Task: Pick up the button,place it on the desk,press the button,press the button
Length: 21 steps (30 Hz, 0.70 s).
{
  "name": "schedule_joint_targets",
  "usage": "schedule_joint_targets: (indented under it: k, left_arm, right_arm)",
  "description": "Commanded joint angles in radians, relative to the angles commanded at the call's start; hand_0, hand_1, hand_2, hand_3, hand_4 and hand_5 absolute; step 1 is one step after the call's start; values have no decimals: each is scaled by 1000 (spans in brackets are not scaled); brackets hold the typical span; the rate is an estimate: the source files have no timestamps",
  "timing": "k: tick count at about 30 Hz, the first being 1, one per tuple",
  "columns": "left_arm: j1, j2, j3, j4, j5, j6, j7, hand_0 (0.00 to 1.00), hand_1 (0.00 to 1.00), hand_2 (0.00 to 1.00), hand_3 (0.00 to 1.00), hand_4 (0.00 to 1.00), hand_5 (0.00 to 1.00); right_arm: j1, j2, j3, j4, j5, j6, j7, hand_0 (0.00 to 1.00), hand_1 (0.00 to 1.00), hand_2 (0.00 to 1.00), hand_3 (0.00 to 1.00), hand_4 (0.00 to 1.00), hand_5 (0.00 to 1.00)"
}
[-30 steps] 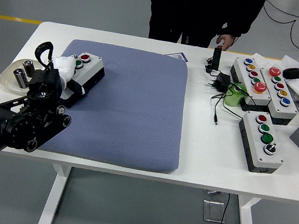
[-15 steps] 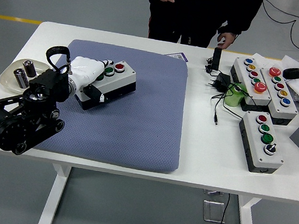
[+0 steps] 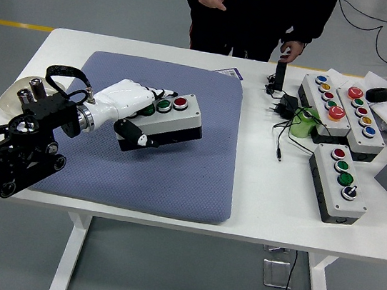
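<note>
My left hand (image 3: 135,110), white with black fingertips, is shut on a grey button box (image 3: 172,118) with a red and a green button on top. It holds the box tilted, over the middle of the blue-grey pad (image 3: 176,168). The black left arm (image 3: 13,145) comes in from the lower left. The right hand is out of view.
Three more button boxes (image 3: 337,181) lie at the right with a black cable and adapter (image 3: 285,107) and a green cup. A clear dish (image 3: 14,94) with batteries sits at the far left. A person (image 3: 259,13) stands at the far side, hands off the table.
My left hand has carried the button box to the right, from the pad's back left corner toward its middle. The person's hands have barely moved.
</note>
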<state>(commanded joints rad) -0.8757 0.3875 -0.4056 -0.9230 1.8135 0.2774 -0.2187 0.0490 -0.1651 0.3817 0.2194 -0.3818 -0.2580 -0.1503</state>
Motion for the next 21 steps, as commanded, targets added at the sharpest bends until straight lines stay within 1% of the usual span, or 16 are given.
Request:
schedule_joint_targets:
  k: [1,5,6,8,15,18,21]
  left_arm:
    - [-1,11,13,-6,6,15,-13,257,247,260,693,657,2]
    - [-8,43,57,-19,22,64,-44,257,247,260,693,657,2]
    - [-12,52,74,-21,31,75,-51,263,248,260,677,663,2]
    - [-18,59,91,-20,44,78,-55,263,248,260,677,663,2]
    - [-31,67,137,-7,69,63,-52,260,245,258,673,663,2]
    - [-36,66,151,0,95,54,-44,261,246,259,682,664,2]
    - [-36,61,150,15,93,52,-40,261,246,259,682,664,2]
  right_arm:
    - [0,0,-2,0,0,0,0,782,751,761,605,226,169]
    - [0,0,-2,0,1,0,0,782,751,761,605,226,169]
    - [0,1,-3,-2,3,1,0,782,750,761,605,226,169]
    - [0,2,-4,-4,5,1,0,782,750,761,605,226,169]
    - [3,3,-10,-5,10,1,-1,781,750,760,605,226,169]
    - [4,3,-9,-4,10,0,-1,780,750,760,605,225,168]
    - [4,3,-10,-3,9,0,-1,780,750,760,605,225,168]
